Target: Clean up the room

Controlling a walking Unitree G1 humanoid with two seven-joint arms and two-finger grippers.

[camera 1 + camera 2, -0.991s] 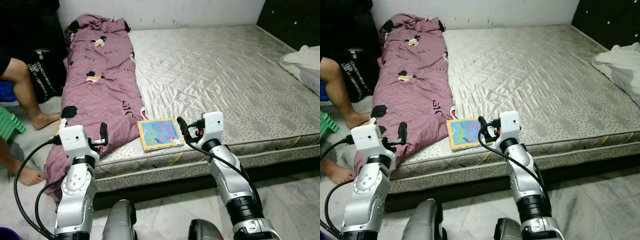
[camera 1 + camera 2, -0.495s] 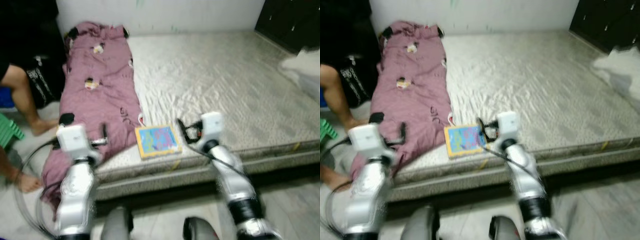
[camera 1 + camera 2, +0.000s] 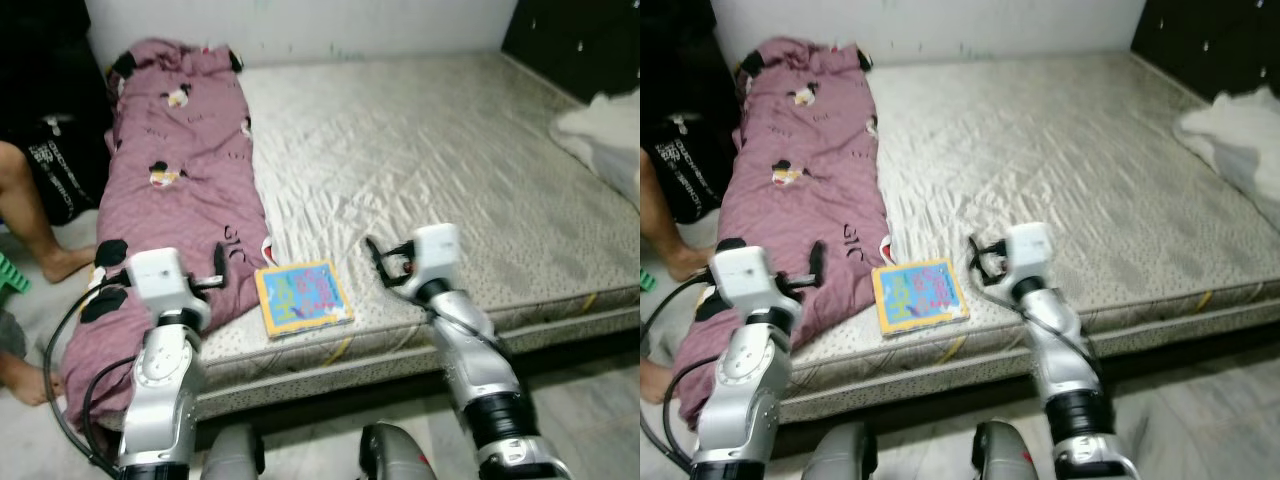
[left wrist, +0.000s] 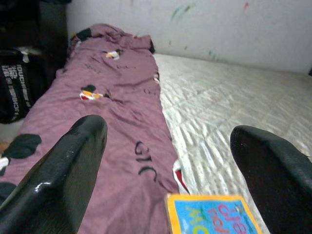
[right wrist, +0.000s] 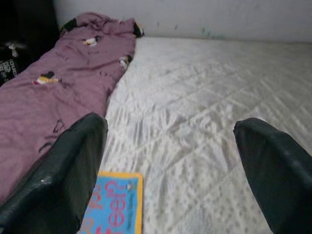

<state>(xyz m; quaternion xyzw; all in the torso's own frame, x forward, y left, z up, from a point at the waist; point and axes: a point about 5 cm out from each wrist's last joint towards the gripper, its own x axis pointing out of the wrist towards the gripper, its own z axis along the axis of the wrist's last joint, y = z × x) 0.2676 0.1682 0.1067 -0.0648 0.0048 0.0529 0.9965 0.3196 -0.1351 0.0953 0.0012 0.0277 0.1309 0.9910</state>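
Approach to the book at the mattress edge, both grippers empty.

The book lies flat near the mattress's front edge, just beside the purple blanket that runs along the mattress's left side and hangs over its front left corner. The right gripper hovers over the mattress just right of the book, fingers spread, holding nothing; the left gripper hangs over the blanket left of the book, also spread and empty. This looks like the reach-in step: next, one gripper likely must drop to the book's edge and pinch it, which is awkward on a flat, thin cover. The mattress is bare and quilted. A white cloth lies at its far right, a seated person's leg beyond its left side, and pale floor tiles before it.
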